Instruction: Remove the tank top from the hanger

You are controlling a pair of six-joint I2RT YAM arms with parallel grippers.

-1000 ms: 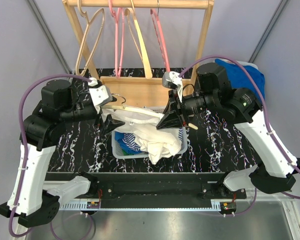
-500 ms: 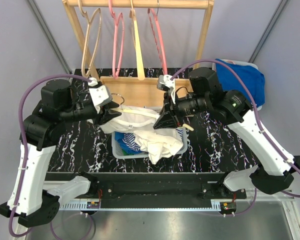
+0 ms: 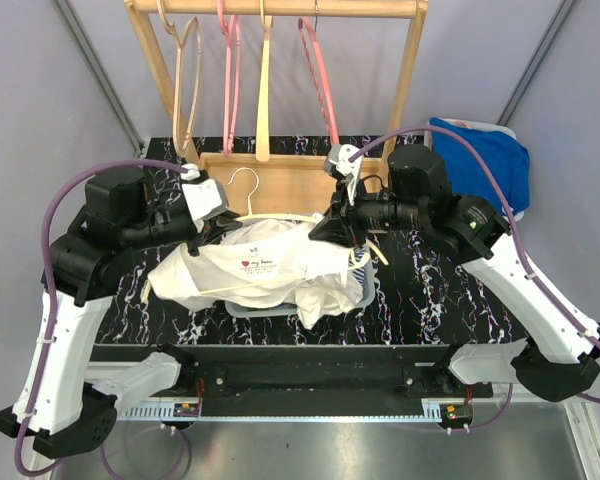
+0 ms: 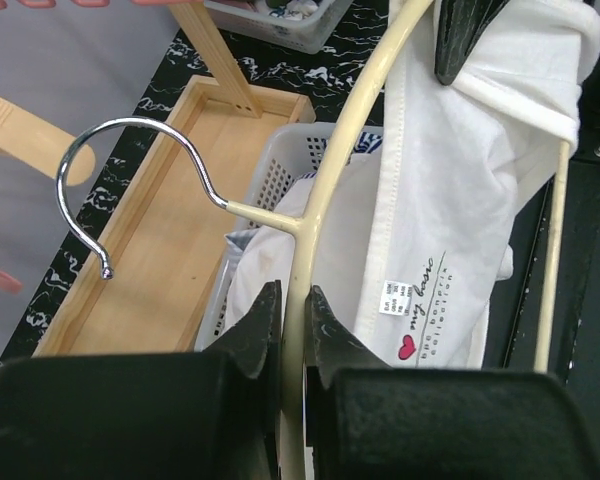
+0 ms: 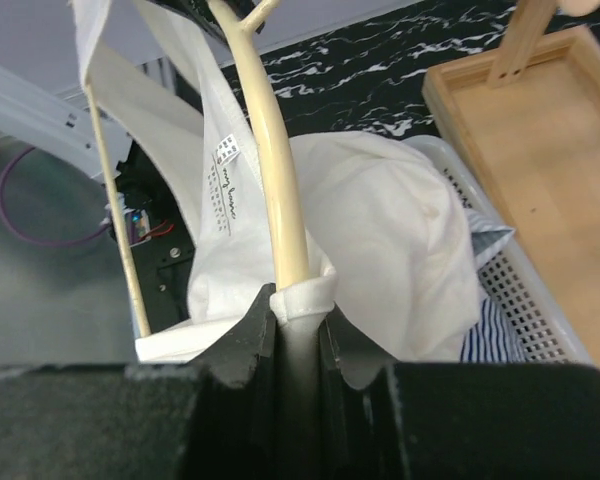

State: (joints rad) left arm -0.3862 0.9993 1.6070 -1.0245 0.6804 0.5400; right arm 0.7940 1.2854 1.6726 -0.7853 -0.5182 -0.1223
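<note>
The white tank top (image 3: 250, 265) hangs from a cream hanger (image 3: 280, 217) with a metal hook (image 3: 242, 185), held in the air between my two grippers. My left gripper (image 3: 216, 218) is shut on the hanger's arm (image 4: 315, 190) just below the hook (image 4: 130, 165). The tank top (image 4: 460, 190) drapes to the right of it, its label showing. My right gripper (image 3: 332, 228) is shut on the tank top's strap (image 5: 305, 295), which is wrapped around the far end of the hanger (image 5: 265, 150). The rest of the fabric (image 5: 400, 240) sags below.
A white basket (image 3: 365, 290) with striped clothes lies under the tank top. Behind it stands a wooden rack (image 3: 280, 8) with several pink and wooden hangers above a wooden tray (image 3: 290, 180). A blue cloth (image 3: 480, 150) lies at the back right.
My left gripper has shut on the hanger's arm. The hanger and tank top have shifted left and spread out, and now cover most of the basket. The right gripper has kept its grip.
</note>
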